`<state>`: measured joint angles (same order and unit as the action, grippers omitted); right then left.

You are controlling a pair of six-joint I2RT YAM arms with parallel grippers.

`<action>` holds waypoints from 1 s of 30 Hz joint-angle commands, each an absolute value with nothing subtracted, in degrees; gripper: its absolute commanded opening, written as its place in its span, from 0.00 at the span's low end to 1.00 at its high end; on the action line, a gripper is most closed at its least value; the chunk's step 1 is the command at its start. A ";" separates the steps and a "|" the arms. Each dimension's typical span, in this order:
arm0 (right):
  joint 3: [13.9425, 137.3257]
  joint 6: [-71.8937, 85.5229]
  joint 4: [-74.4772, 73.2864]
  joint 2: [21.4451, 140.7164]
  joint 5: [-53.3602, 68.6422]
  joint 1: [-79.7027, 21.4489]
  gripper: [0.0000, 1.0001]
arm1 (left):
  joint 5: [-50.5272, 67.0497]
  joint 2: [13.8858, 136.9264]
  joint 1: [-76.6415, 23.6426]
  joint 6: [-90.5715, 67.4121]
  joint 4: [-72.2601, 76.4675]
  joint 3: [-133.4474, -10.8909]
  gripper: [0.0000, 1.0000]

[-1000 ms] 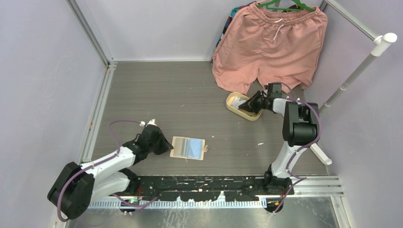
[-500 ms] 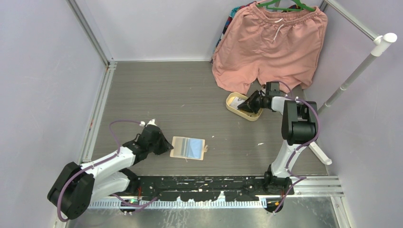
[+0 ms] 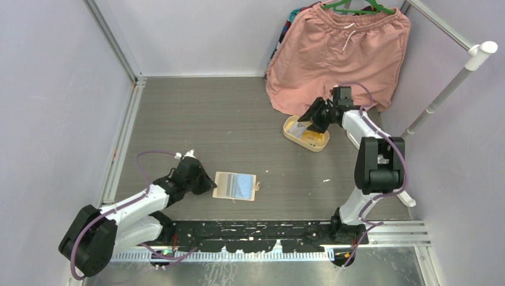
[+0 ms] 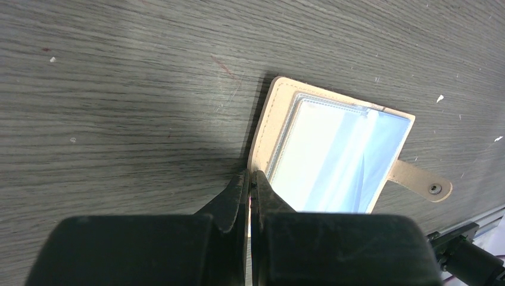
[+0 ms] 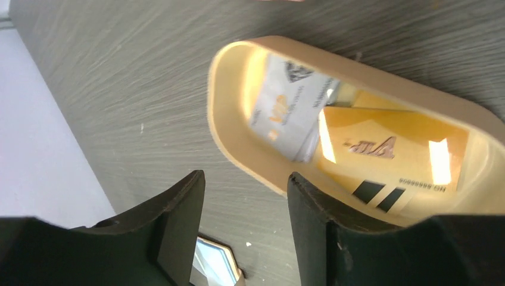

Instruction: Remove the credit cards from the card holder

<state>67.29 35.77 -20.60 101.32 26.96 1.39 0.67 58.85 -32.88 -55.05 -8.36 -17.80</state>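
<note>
Left claw [image 4: 250, 176] clenched at holder [image 4: 262, 137] edge, right claw [image 5: 245, 179] released over tray [image 5: 221, 119] upper right, cards [image 5: 286, 113] overlapping inside, print blurred

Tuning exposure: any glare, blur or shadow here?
Right wrist: glare patches on the orange-yellow plastic card in the oval tan tray, whitish card soft. Left wrist: tan leather card holder washed out inside, dark shadow beside it. Top external: even, sharp.

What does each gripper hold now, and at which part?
Right gripper: open, nothing held. Left gripper: shut at the edge of the card holder; pinching or only pressing, I cannot tell.
</note>
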 commanded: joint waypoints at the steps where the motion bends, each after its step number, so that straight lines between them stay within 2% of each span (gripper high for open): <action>1: 73.03 30.65 -28.41 90.54 19.44 -4.72 0.60 | -0.26 58.14 -32.86 -54.09 -12.51 -16.91 0.00; 6: 75.00 27.99 -33.68 86.41 9.96 -24.99 0.71 | -0.26 57.74 -32.81 -54.84 -9.73 -15.29 0.00; 7: 74.42 29.05 -33.44 86.60 8.16 -28.87 0.75 | -0.26 57.70 -32.79 -55.11 -9.15 -15.03 0.00; 9: 72.95 31.35 -31.97 87.57 2.47 -35.60 0.93 | -0.26 57.32 -32.87 -55.57 -7.93 -14.37 0.00; 11: 71.64 33.26 -29.60 89.34 0.32 -40.33 0.99 | 1.15 56.45 -32.87 -55.95 -7.27 -13.89 0.00; 14: 71.77 35.40 -26.63 93.64 -2.79 -45.42 1.00 | 0.80 54.72 -32.85 -56.35 -6.48 -12.88 0.00; 19: 78.60 35.13 -27.83 102.21 -8.19 -52.78 1.00 | 2.60 53.42 -32.81 -57.33 -4.45 -11.94 0.00; 30: 90.48 32.09 -34.66 113.19 -16.48 -61.24 1.00 | 3.78 52.82 -32.83 -58.20 -1.57 -10.94 0.00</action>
